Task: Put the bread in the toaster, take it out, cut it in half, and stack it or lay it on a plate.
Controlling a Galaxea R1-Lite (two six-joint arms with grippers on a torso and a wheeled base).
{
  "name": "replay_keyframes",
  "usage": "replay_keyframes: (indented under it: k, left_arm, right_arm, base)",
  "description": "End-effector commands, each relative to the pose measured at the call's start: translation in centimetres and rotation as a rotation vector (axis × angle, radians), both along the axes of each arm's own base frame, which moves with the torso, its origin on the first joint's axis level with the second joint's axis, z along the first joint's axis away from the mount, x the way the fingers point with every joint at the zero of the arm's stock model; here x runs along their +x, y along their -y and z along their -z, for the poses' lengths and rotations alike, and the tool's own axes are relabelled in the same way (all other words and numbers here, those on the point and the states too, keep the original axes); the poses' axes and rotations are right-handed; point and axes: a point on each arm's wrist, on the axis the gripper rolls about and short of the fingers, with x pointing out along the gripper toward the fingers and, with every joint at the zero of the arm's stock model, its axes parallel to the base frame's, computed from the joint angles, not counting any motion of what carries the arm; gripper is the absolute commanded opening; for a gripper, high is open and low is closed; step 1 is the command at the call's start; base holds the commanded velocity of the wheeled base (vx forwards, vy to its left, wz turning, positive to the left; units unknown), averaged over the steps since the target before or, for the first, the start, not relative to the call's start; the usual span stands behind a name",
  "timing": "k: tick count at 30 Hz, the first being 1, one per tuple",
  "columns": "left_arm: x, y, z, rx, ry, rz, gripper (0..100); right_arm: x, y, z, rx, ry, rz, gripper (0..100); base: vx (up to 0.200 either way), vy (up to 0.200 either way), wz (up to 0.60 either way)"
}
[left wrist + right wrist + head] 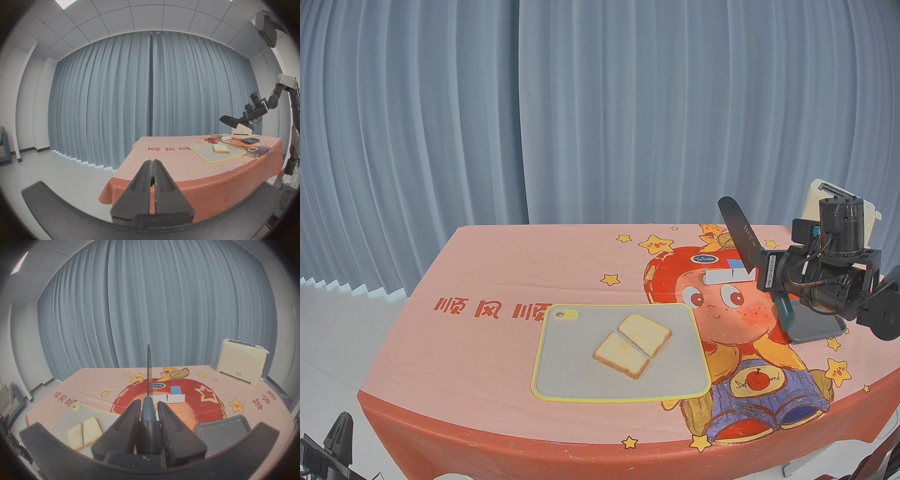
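My right gripper (pixel 148 410) is clamped on the knife (pixel 149 371) handle with the blade tilted upward, my left gripper (pixel 153 175) is pinched closed, and both bread halves (pixel 625 353) lie side by side on the cutting board (pixel 569 369).

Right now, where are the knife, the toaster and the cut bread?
knife (pixel 741 231): head view, on the dark blade.
toaster (pixel 240 363): right wrist view, on its front wall.
cut bread (pixel 620 355): head view, on the nearer half's top.

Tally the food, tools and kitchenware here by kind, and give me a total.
Bread halves: 2
Cutting board: 1
Knife: 1
Toaster: 1
Grey tray: 1
Total: 6
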Motion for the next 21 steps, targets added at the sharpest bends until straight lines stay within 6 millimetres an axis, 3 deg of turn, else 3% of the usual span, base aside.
replay_keyframes:
  k: [1, 21]
  left_arm:
    - [0.1, 0.0, 0.5, 0.000, -0.007, 0.000, 0]
    - [0.1, 0.0, 0.5, 0.000, -0.007, 0.000, 0]
  right_arm:
    - [0.1, 0.0, 0.0, 0.002, -0.001, 0.001, 0]
    - [1.7, 0.8, 1.6, -0.006, -0.050, 0.055, 0]
  base:
    - [0.000, 0.000, 0.00]
    - [0.000, 0.000, 0.00]
